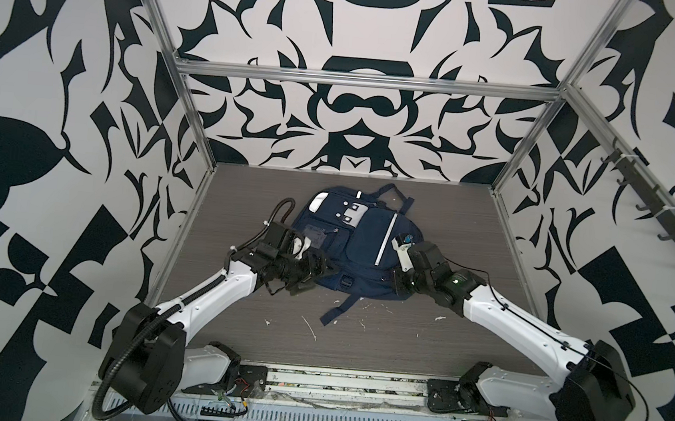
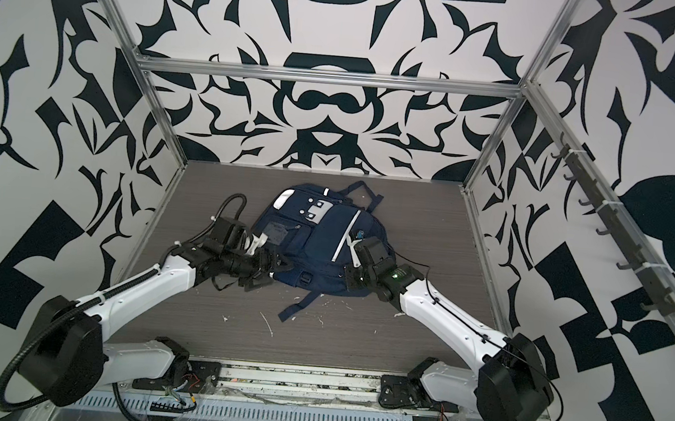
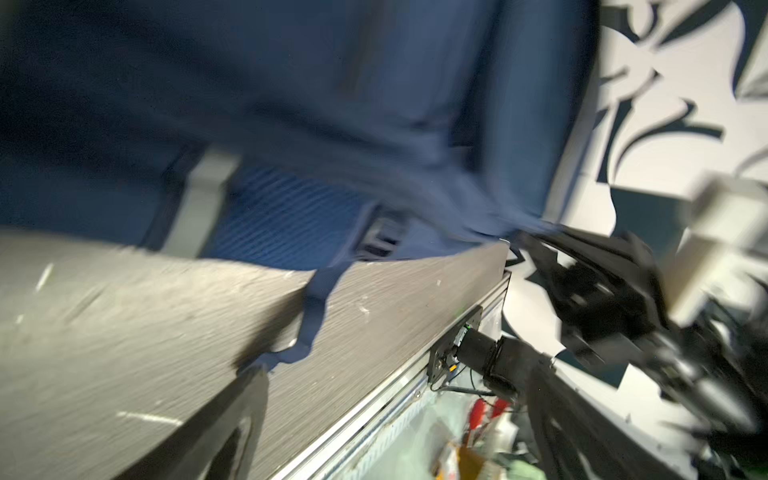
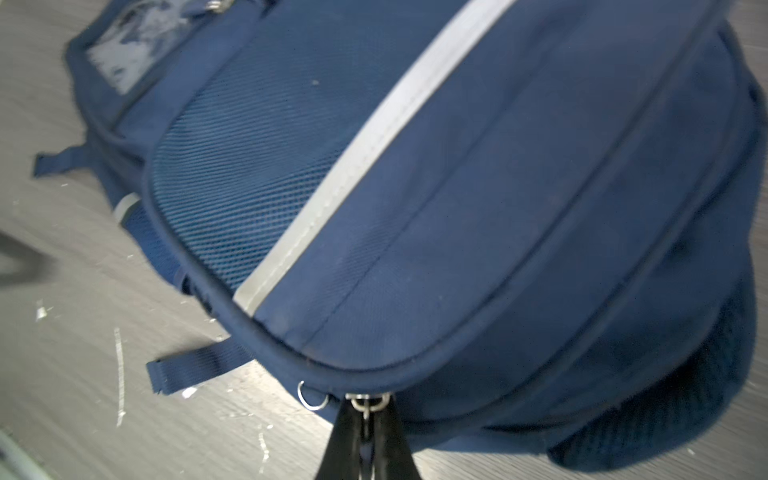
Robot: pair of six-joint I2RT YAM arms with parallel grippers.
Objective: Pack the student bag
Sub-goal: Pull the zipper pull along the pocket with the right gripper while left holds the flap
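Closest to the lens, in the right wrist view, the right tool [image 4: 366,432] has its black fingers pressed together on a metal zip pull [image 4: 367,402] at the rim of the student bag [image 4: 457,208]. In both top views the bag lies flat, front panel up, in the middle of the table [image 1: 432,345]. Its handle end points toward 3 o'clock and its base toward 9, a little off that line, and a loose strap [image 1: 337,311] trails from the near side toward 6. The right tool meets the bag at about 4 o'clock of its centre, at the near right corner. The left tool [image 1: 310,276] sits at about 8 o'clock, just beside the near left corner, fingers spread with nothing between them.

The next move probably turns on the zip track, which seems to curve from the pinched pull round the bag's handle end toward 12. The right arm is nearer and holds the pull, so travel would likely follow that line. Whether the zip is to be opened or closed cannot be told.
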